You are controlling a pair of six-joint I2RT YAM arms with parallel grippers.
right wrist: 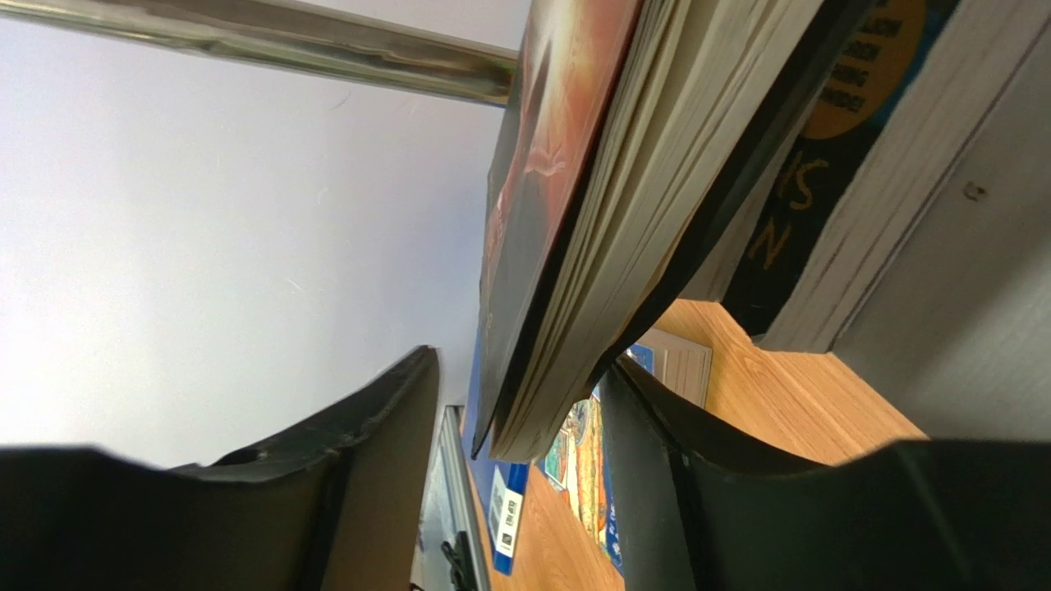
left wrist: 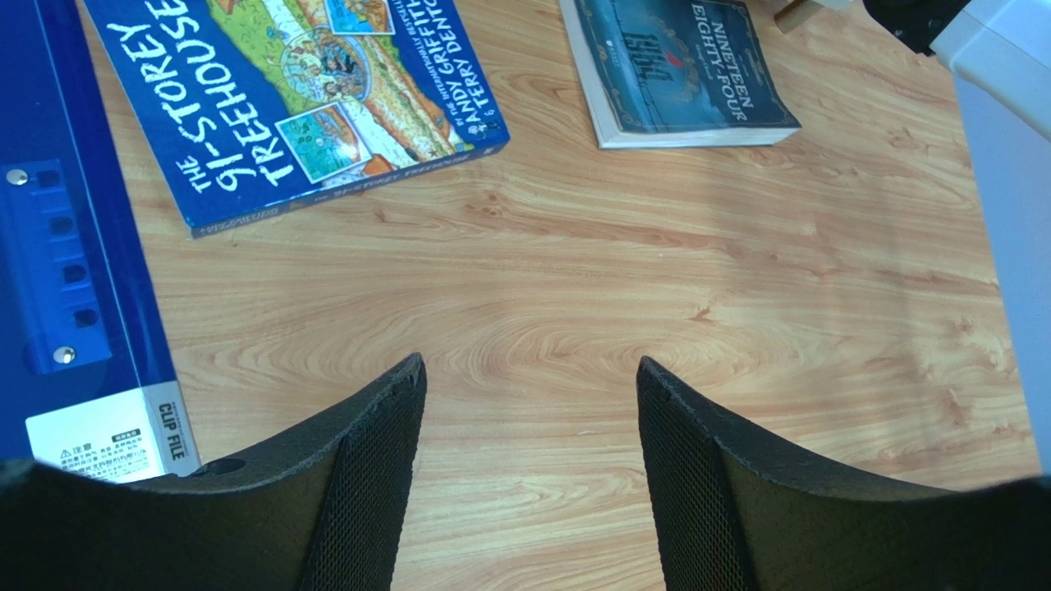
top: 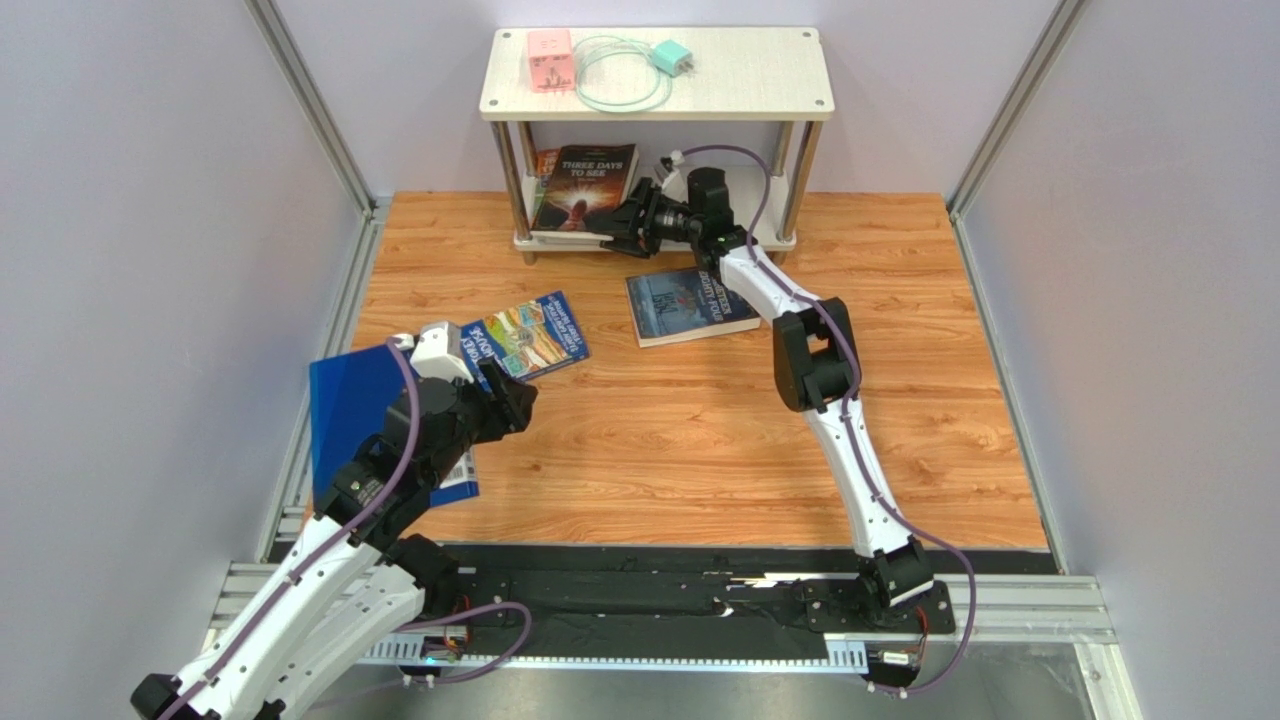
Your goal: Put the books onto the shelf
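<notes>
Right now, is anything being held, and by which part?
Nothing held: right jaws stand open around a corner of the black book; left jaws empty.

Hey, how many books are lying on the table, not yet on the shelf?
2: the blue Treehouse book at left centre, and the dark Nineteen Eighty-Four book nearer the shelf. The blue clip file isn't counted; the left arm may hide more.

The shelf (top: 751, 75), two pale boards on silver posts, stands at the far end. On its lower tier the black "Three Days to See" book (top: 586, 183) leans upright. The blue cartoon book (top: 526, 336) and the dark blue-grey book (top: 688, 303) lie flat, face up and apart, on the wooden surface in front.
</notes>
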